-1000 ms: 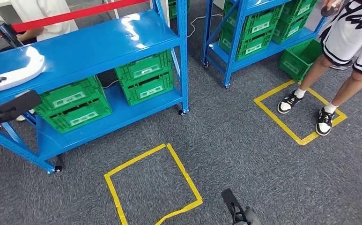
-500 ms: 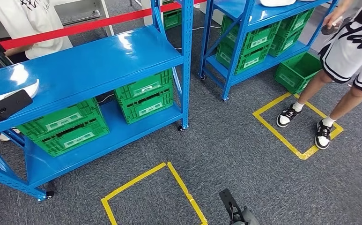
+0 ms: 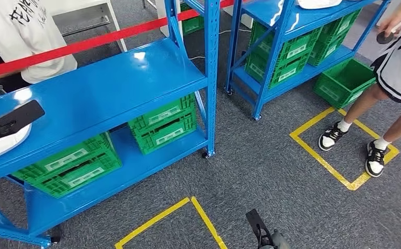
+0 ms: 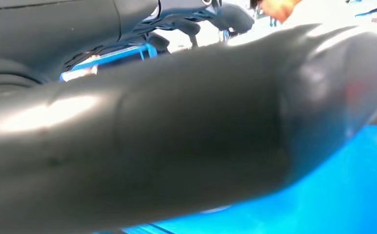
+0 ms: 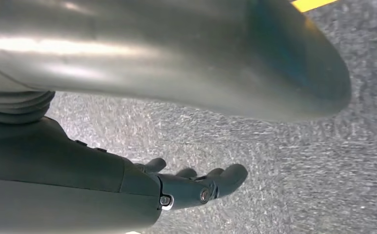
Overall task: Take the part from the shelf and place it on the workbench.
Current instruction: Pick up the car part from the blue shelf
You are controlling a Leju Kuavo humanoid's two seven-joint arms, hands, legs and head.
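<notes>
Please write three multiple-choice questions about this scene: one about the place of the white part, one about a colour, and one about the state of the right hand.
1. Where does the white part lie?
A. on the top board of the near blue shelf
B. on the grey floor
C. inside a green crate

2. What colour are the crates under that board?
A. red
B. green
C. yellow

3. How is the right hand?
A. holding the part
B. holding a crate
C. holding nothing

Key: 1 A, it rests at the board's left end; 2 B, all crates are green; 3 C, the right wrist view shows its fingers over bare carpet.
</notes>
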